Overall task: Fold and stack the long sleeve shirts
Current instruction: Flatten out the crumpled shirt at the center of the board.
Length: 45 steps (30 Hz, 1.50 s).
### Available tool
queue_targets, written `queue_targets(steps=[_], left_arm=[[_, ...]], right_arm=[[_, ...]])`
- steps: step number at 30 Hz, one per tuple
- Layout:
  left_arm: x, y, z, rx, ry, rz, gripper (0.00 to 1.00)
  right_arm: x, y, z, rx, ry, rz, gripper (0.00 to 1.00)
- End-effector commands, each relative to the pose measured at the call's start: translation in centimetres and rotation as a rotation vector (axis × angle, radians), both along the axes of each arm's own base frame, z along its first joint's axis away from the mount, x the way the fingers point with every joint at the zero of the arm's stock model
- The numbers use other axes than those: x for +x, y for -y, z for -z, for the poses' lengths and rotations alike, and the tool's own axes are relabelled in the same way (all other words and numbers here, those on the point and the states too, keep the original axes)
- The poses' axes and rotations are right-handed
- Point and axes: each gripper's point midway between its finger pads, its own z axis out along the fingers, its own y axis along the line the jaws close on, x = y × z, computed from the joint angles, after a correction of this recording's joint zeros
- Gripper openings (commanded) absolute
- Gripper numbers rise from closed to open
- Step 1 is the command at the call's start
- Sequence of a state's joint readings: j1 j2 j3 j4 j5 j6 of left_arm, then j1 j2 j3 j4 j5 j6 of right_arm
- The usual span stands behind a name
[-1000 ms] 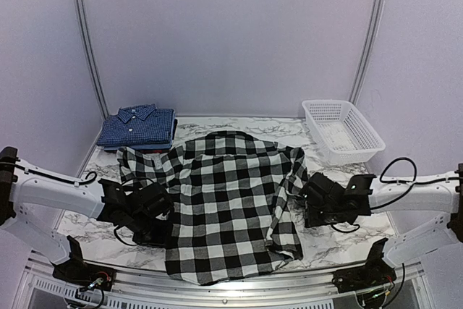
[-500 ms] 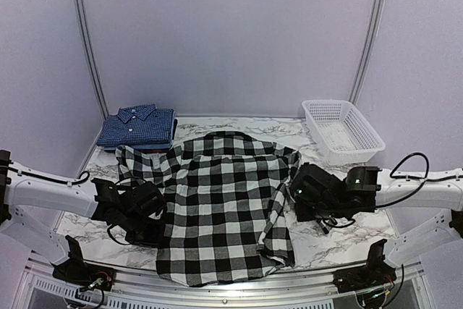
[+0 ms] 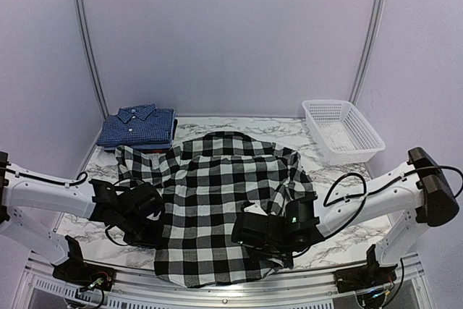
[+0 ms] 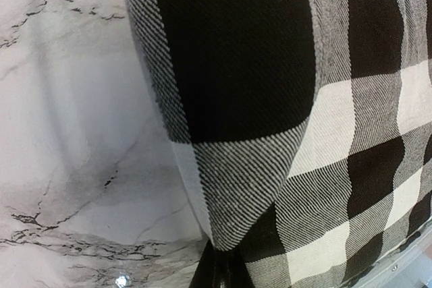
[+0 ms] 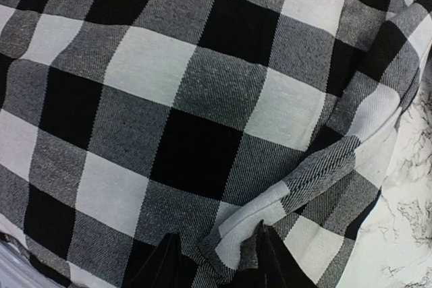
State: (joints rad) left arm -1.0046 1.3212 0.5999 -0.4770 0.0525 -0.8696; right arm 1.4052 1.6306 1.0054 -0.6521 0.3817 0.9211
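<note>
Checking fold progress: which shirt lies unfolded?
The black-and-white checked shirt, spread out in the middle; the dark blue shirts sit folded, stacked at the far left.

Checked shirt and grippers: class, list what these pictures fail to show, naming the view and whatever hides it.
- Right gripper, right wrist view: a fold of the checked shirt lies between its fingers; pinched or loose, unclear.
- Left gripper, left wrist view: cut off by the bottom edge.
- Blue shirts, top view: too small to count the stack.
</note>
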Motion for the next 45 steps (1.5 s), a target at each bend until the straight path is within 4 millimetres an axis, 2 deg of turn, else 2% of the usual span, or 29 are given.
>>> queue_targets(steps=[1,3,6,9,10,11,15,19,25,33,35,36,37,39,40,42,45], left_arm=[[-1.0,-1.7,0.5,0.055,-0.037,0.01,0.0],[-1.0,-1.7,0.6,0.057,-0.037,0.011,0.0],[-1.0,-1.7,0.6,0.057,-0.036,0.009,0.0],[-1.0,-1.7,0.6,0.057,-0.037,0.011,0.0],[-1.1,-1.8,0.6,0.06,-0.039,0.011,0.0],[-1.1,-1.8,0.7,0.06,-0.039,0.011,0.0],[-1.3,-2.1,0.8,0.066,-0.04,0.015,0.0],[-1.5,-3.0,0.8,0.077,-0.042,0.005,0.0],[-1.9,-3.9,0.7,0.077,-0.048,-0.013,0.0],[-2.3,-4.9,0.8,0.087,-0.056,-0.031,0.0],[-2.4,-4.9,0.6,0.079,-0.056,-0.033,0.0],[-2.4,-4.8,0.5,0.073,-0.057,-0.033,0.01],[-2.4,-4.6,0.3,0.062,-0.058,-0.03,0.07],[-2.1,-4.2,-0.5,0.041,-0.046,-0.024,0.23],[-1.8,-3.9,-1.1,0.031,-0.031,-0.019,0.27],[-0.9,-3.7,-2.3,0.032,0.007,-0.019,0.33],[1.1,-2.9,-4.9,0.009,0.074,-0.025,0.4]], right_arm=[[0.0,0.5,0.5,-0.018,-0.008,0.061,0.31],[0.0,1.0,0.7,-0.036,-0.009,0.071,0.25],[0.0,1.7,1.0,-0.055,-0.009,0.083,0.24],[-0.3,2.2,1.1,-0.05,-0.02,0.085,0.07],[-0.3,2.7,1.1,-0.059,-0.02,0.094,0.01],[-0.3,3.6,1.1,-0.075,-0.015,0.108,0.0],[-0.6,8.5,0.4,-0.124,-0.003,0.21,0.0],[-1.7,12.8,0.4,-0.108,-0.039,0.292,0.0],[-3.1,14.7,0.7,-0.054,-0.111,0.318,0.0],[-3.7,15.6,0.4,-0.025,-0.138,0.306,0.03],[-3.8,15.5,0.0,-0.005,-0.138,0.291,0.09],[-3.7,15.2,-0.4,0.01,-0.136,0.28,0.16],[-3.5,14.8,-1.0,0.028,-0.128,0.269,0.27],[-2.8,13.7,-2.6,0.065,-0.091,0.249,0.42],[-2.3,13.1,-3.6,0.083,-0.061,0.237,0.48],[-0.8,12.1,-5.5,0.111,-0.011,0.224,0.52],[2.5,9.6,-7.7,0.181,0.023,0.165,0.51]])
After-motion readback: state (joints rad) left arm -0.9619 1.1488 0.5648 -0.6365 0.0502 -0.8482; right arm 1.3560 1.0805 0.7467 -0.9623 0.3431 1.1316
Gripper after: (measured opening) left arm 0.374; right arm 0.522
